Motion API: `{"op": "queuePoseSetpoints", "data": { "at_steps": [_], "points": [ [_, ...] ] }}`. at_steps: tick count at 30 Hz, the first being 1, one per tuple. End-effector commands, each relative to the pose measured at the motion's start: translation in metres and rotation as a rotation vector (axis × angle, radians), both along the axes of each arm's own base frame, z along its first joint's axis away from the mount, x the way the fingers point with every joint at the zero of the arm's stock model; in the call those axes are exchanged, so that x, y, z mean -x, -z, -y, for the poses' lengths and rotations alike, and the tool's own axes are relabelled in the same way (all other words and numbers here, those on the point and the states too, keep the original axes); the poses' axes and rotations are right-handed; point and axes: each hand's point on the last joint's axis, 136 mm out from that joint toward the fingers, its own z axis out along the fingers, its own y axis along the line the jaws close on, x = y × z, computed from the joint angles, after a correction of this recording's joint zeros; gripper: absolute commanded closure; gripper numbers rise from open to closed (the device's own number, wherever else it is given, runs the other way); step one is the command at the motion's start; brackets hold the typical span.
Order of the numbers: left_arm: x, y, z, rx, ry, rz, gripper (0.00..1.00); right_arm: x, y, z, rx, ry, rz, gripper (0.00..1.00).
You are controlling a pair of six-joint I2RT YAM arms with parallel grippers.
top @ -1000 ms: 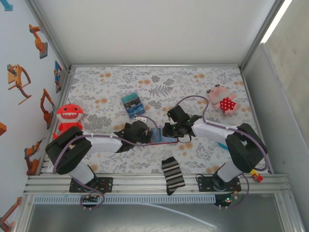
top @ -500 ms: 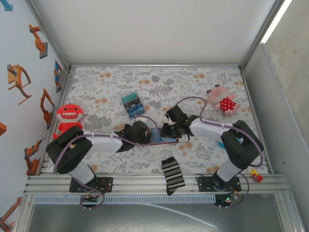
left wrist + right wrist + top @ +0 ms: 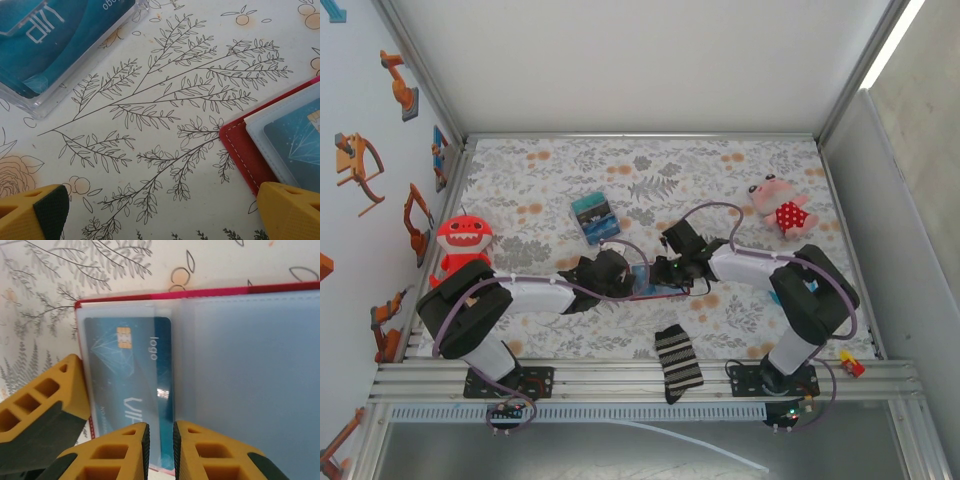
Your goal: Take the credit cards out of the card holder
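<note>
Teal card in the holder looks thin, stiff and slick; best pinched by its near short edge. Right hand is nearly pressed together there, though I cannot tell if it pinches the card. Left hand is spread.

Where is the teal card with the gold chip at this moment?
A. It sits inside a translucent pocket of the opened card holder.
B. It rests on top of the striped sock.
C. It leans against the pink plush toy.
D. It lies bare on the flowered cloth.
A: in the right wrist view the teal card lies behind the milky film of a pocket in the opened card holder.
</note>
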Motion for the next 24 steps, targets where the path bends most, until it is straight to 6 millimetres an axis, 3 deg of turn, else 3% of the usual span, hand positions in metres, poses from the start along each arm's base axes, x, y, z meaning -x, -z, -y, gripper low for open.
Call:
{"op": "queuePoseSetpoints", "data": {
  "at_steps": [1, 24],
  "points": [
    [0.003, 0.004, -0.002, -0.034, -0.003, -0.023, 0.03, 0.000, -0.001, -0.008, -0.025, -0.004, -0.008, 0.80],
    [0.007, 0.009, -0.013, -0.236, 0.017, -0.036, 0.03, 0.009, 0.024, 0.005, 0.042, 0.016, -0.070, 0.80]
  ]
}}
